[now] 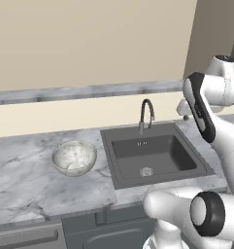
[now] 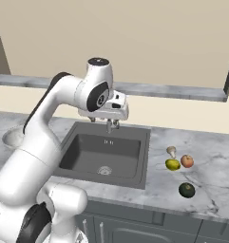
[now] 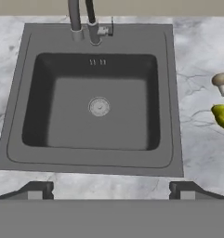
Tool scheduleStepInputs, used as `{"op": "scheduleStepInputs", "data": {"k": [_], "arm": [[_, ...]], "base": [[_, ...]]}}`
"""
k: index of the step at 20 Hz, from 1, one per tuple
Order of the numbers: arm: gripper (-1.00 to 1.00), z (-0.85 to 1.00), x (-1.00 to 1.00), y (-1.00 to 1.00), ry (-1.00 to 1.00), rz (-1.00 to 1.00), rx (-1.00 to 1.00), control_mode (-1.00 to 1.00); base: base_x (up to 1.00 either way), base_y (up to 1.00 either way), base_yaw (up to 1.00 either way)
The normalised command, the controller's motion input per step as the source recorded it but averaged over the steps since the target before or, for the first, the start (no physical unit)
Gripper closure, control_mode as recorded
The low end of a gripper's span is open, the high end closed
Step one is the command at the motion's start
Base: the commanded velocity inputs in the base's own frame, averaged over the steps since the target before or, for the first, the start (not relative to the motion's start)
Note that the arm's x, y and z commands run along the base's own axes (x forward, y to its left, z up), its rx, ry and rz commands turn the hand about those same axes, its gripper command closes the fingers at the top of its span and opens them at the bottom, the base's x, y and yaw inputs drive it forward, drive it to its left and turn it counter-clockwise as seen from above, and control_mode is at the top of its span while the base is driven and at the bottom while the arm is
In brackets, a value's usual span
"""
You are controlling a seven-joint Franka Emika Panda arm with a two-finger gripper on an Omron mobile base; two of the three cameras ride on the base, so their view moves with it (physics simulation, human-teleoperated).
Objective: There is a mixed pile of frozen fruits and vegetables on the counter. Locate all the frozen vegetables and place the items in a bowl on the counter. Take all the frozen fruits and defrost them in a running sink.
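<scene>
- The marble counter [image 2: 206, 147] ran along a plain beige wall [image 1: 89, 44], over dark cabinets [image 2: 135, 228].
- The sink [image 3: 97, 107] sat sunk in it, with the faucet [image 1: 146, 114] at its back rim.
- The bowl [image 1: 74, 157] stood left of the sink.
- To the right lay the mushroom [image 2: 171, 151], lemon [image 2: 172, 164], apple [image 2: 186, 161] and dark green lump [image 2: 186, 190].
- The gripper [image 2: 112, 124] hung over the sink, spread wide and holding nothing.

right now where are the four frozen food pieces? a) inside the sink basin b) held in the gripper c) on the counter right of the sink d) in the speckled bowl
c: the mushroom, lemon, apple and dark green lump lie on the marble counter right of the sink, whose basin holds no food, as does the bowl.
</scene>
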Motion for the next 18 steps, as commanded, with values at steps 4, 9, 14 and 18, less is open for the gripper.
{"op": "scheduleStepInputs", "data": {"k": [4,9,14,18], "arm": [[-1.0,-0.36,0.2,-0.93,0.09,0.0,0.07,-1.0],[-1.0,-0.47,0.63,-0.9,0.09,0.0,0.06,-1.0],[-1.0,-0.45,0.88,-0.83,0.1,0.01,0.01,-1.0],[-1.0,-0.46,0.84,-0.83,0.07,0.03,0.0,-1.0]], "base": [[0.0,0.0,0.0],[0.0,0.0,0.0],[0.0,0.0,0.0],[0.0,0.0,0.0]]}}
